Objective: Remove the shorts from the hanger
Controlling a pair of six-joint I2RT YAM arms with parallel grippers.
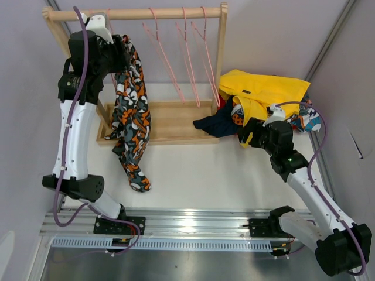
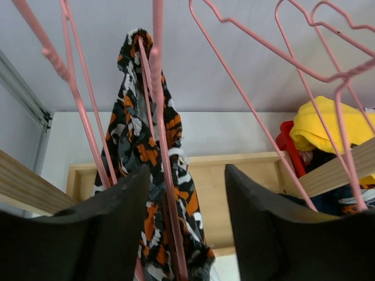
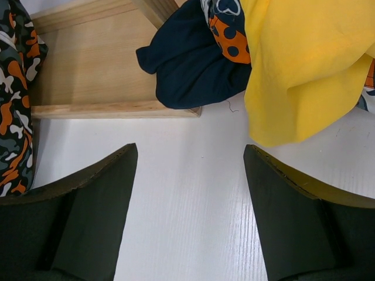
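Observation:
The orange-black-white camouflage shorts [image 1: 132, 111] hang on a pink hanger [image 2: 157, 117] at the left end of the wooden rack. They trail down to the table. My left gripper [image 1: 120, 55] is high up beside them. In the left wrist view it [image 2: 186, 170] is open, with the hanger's wire and the shorts [image 2: 135, 123] between its fingers, not clamped. The yellow shorts [image 1: 263, 91], navy shorts [image 1: 214, 124] and blue-orange-white print pair [image 1: 237, 114] lie heaped at the rack's right end. I cannot make out the pink pair. My right gripper [image 1: 249, 133] is open and empty over the table [image 3: 190, 149].
Three empty pink hangers [image 1: 187, 58] hang from the rack's rail [image 1: 135, 13]. The rack's wooden base [image 1: 176, 117] lies between the arms. A metal frame [image 1: 187, 222] runs along the near edge. Walls close in on the left and right.

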